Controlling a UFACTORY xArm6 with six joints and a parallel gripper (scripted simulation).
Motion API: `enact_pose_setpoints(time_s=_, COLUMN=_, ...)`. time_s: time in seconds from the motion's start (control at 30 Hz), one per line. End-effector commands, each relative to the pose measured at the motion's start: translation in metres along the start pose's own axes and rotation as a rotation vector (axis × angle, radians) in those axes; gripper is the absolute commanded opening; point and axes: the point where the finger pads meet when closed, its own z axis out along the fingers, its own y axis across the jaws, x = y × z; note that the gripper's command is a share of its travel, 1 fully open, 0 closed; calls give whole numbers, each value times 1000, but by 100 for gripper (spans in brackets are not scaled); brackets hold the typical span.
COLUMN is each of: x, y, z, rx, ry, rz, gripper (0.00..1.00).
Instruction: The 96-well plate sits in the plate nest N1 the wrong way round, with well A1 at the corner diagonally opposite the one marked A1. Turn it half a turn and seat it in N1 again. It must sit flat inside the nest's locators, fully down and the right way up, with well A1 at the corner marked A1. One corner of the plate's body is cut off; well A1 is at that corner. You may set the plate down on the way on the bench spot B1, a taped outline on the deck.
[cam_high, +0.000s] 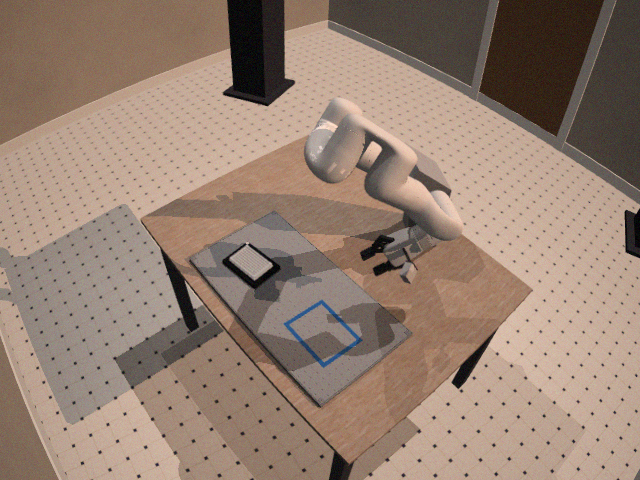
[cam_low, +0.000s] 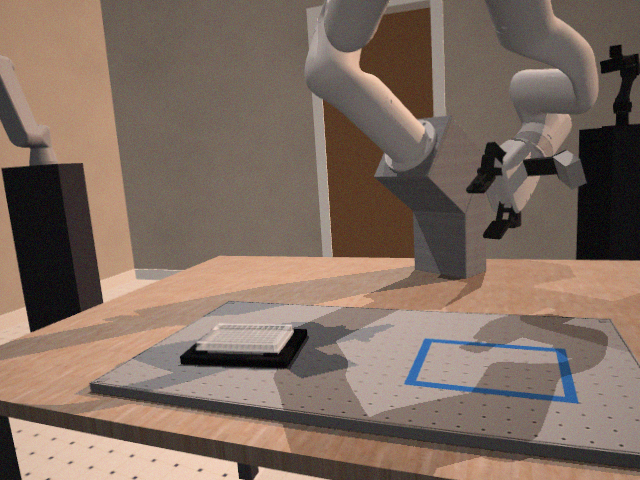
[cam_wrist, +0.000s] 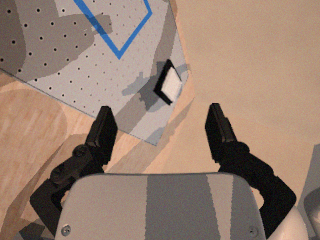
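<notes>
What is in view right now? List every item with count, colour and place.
96-well plate: one, clear white, seated in the nest at the deck's left end.
Plate nest N1: one, black, under the plate on the deck.
Bench spot B1: one, blue taped outline, deck's right part, nothing inside it.
Deck: one, grey perforated board, on the table.
Table: one, wooden with dark legs.
Pedestals: dark, on the floor around the table.
Arm: one, white, on a grey base behind the deck.
Gripper: one, black fingers, open, held above the table, holding nothing.
</notes>
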Motion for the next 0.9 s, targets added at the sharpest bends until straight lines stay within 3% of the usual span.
enact_pose_setpoints(time_s=0.0, x=1, y=0, z=0, rx=0, ry=1, rz=2, gripper=100)
enact_pose_setpoints(time_s=0.53, x=1, y=0, z=0, rx=0, ry=1, rz=2, gripper=100)
enact_pose_setpoints(time_s=0.87, x=-31, y=1, z=23, rx=122, ry=-278, rz=-134, gripper=100)
